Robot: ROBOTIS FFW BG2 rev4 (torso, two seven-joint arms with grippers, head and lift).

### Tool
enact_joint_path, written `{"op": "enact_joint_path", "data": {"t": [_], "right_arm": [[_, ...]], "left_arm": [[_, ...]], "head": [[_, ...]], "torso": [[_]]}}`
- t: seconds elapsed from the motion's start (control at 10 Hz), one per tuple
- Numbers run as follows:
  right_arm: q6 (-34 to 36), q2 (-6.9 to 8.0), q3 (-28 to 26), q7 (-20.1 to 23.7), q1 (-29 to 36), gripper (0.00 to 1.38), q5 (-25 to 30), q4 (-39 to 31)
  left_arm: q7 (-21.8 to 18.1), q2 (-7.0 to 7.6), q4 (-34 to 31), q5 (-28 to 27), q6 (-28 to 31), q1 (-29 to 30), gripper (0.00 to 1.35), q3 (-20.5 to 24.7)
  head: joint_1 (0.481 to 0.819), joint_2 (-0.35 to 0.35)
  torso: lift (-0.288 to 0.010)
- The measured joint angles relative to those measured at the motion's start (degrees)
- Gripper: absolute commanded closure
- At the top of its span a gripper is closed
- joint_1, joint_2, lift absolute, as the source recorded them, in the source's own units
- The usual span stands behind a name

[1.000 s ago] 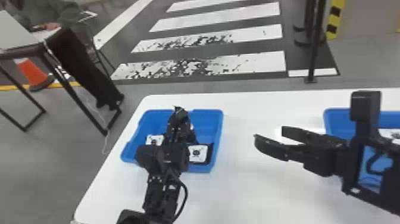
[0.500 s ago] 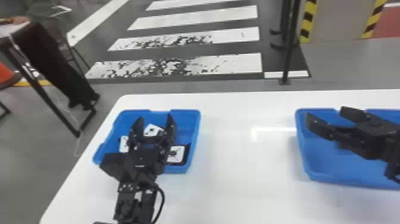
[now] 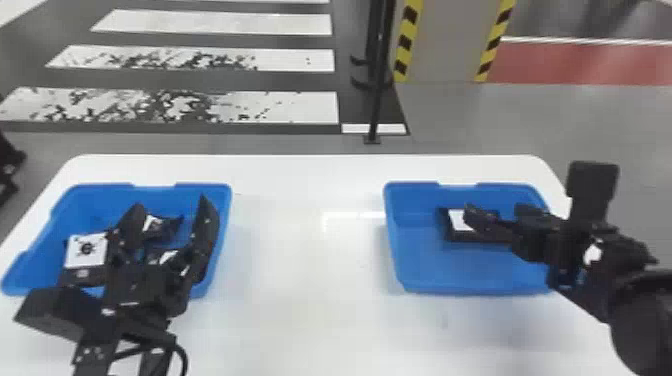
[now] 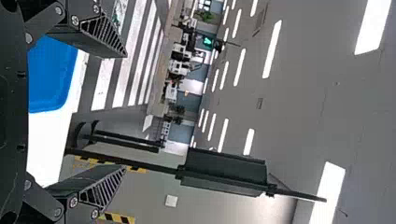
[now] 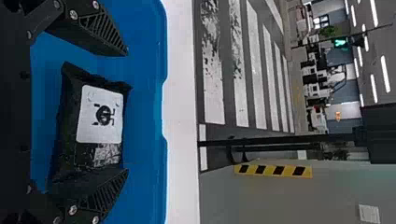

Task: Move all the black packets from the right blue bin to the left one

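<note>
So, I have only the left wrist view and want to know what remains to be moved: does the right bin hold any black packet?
Observer: Yes, a black packet lies in the right bin.
Operator: Is it gripped?
Observer: No, the right gripper has its jaws apart, with the packet's white label between them.
Operator: And the other side?
Observer: At least two more packets lie in the left bin.

2 arms (image 3: 642, 315), jaws spread wide
</note>
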Motion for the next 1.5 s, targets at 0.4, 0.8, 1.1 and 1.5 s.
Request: {"op": "enact_joint_path", "data": {"t": [0.4, 0.8, 1.1, 1.5], "right_arm": [[-2.4, 0.27, 0.9, -0.3, -3.5, 0.16, -0.4, 10.0], [-3.7, 0.43, 1.0, -1.7, -4.8, 0.16, -0.9, 13.4], [-5.0, 0.28, 1.1, -1.6, -6.5, 0.44, -2.3, 17.5], [-1.6, -0.19, 1.9, -0.8, -7.7, 1.16, -4.9, 19.5]], "left_arm": [[-0.4, 0.23, -0.3, 1.5, 0.1, 0.1, 0.22, -1.3], [-0.6, 0.39, -0.4, 2.2, 0.2, 0.0, 0.22, -1.7], [-1.0, 0.51, -0.4, 2.7, 0.4, 0.2, 0.22, -2.1], [-1.1, 0.53, -0.4, 3.3, 0.6, 0.3, 0.22, -2.2]], "head": [[0.695, -0.088], [0.695, -0.097], [0.695, -0.105], [0.695, -0.09]], "torso": [[-0.168], [-0.168], [-0.168], [-0.168]]}}
